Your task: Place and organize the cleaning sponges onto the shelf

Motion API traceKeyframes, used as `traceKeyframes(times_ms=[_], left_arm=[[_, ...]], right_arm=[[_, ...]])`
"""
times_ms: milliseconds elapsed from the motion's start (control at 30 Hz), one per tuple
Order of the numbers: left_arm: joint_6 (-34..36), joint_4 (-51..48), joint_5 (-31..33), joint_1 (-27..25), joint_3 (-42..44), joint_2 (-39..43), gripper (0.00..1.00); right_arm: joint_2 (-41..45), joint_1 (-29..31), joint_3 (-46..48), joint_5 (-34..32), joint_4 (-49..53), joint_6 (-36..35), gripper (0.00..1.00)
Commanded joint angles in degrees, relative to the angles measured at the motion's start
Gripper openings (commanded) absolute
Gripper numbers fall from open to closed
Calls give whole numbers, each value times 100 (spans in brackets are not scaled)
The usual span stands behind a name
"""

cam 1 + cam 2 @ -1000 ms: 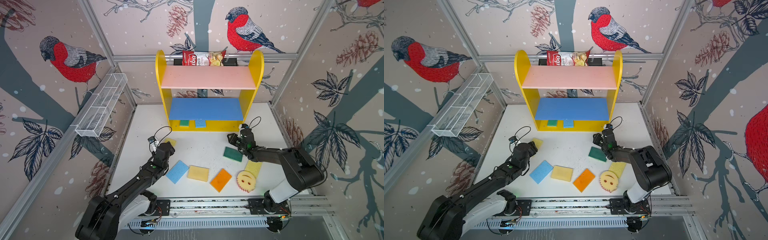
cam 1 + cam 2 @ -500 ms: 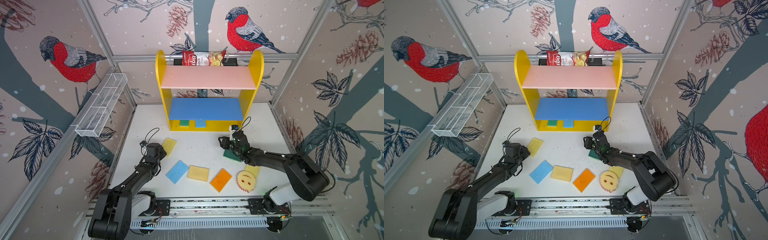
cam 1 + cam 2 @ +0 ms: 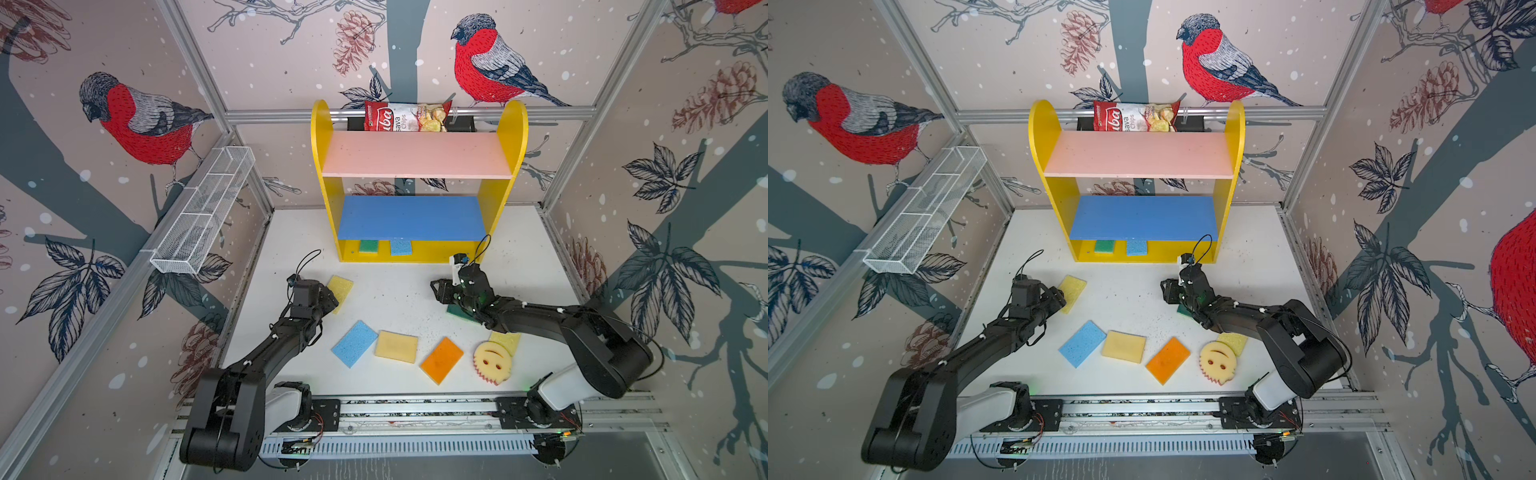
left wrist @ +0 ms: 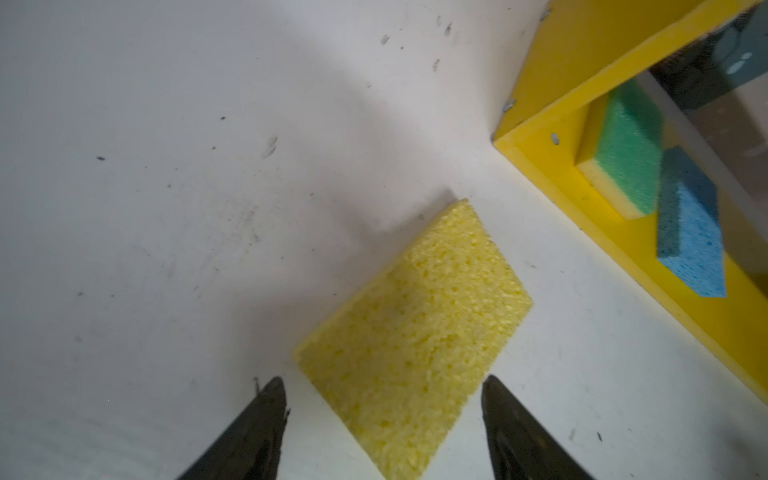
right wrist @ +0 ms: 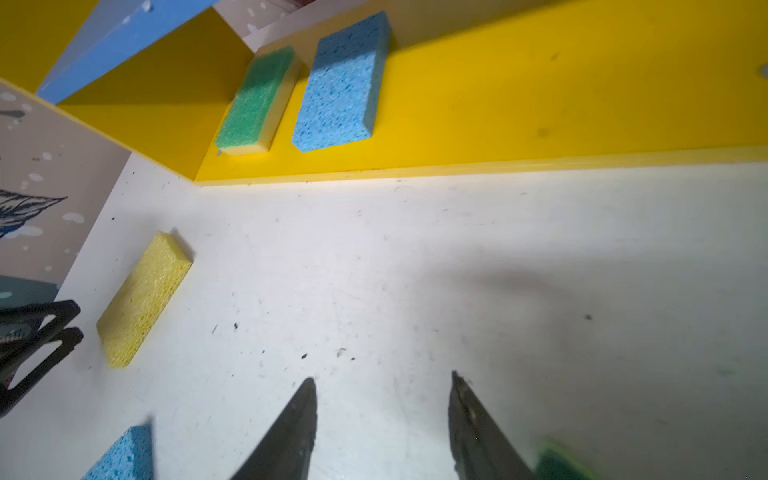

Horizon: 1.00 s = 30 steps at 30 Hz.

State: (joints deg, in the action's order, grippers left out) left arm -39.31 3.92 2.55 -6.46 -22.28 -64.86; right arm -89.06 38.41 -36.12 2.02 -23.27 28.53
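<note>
Bright, even light in both top views, with lines bending at the edges. Soft grey shadows lie on the tabletop (image 4: 166, 166). In the right wrist view the green sponge (image 5: 561, 463) on the tabletop is blurred.

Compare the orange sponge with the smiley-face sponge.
The orange sponge is a flat rectangle; the smiley-face sponge is round, toothed-edged, with a face. The orange sponge is bright orange; the smiley-face sponge pale yellow. The orange sponge covers nothing; the smiley-face sponge partly covers a yellow sponge. Both lie flat on the white table.
</note>
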Motion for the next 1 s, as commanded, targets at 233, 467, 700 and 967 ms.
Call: traceKeyframes(times_ms=[233,467,700,967], left_arm=[[-456,-317,-1049,-1108,1055,1438,70],[-308,-853,-503,-1674,940,1487,71],[11,-1132,-384,-1743,741,972,69],[248,-1058,-401,-1789,737,603,64]], right_arm=[[-911,497,-991,130,135,-369,50],[-976,536,-1369,142,323,-483,50],[-824,544,-1095,-82,341,-447,50],[-798,553,-958,-91,278,-364,50]])
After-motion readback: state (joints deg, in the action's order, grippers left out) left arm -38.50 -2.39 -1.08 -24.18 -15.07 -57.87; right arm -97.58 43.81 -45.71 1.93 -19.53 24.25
